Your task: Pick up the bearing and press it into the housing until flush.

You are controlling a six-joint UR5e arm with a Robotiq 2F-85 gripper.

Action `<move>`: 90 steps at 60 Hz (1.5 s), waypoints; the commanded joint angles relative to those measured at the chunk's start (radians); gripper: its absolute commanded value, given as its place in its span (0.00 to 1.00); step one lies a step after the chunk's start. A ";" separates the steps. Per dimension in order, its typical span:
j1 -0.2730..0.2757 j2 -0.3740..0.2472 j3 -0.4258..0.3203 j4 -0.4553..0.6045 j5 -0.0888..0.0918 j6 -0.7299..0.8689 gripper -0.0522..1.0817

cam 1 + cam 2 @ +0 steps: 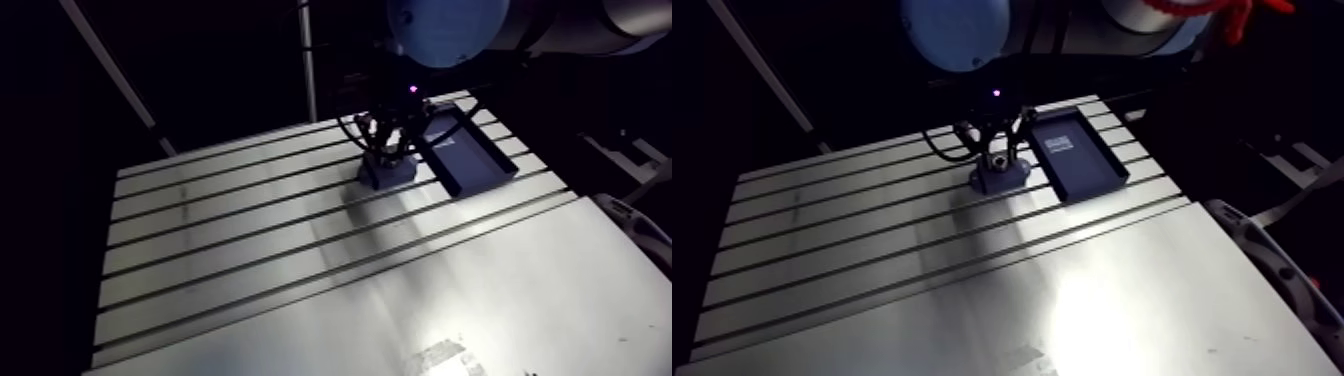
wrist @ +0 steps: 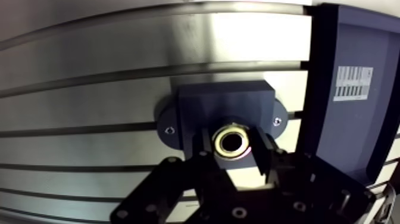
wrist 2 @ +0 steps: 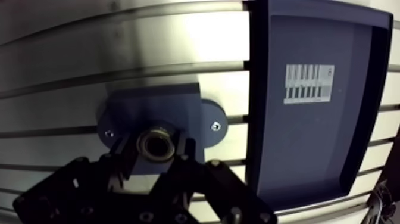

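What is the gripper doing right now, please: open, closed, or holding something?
Gripper: closed on the bearing, held at the housing.

You've got housing on worktop, tray just beside it; bearing gripped in claw, over housing.
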 commanded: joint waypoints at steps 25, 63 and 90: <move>0.000 0.000 0.002 0.000 0.000 -0.001 0.65; -0.002 0.003 -0.001 0.000 -0.001 -0.021 0.05; -0.005 -0.057 -0.074 0.075 0.005 -0.025 0.05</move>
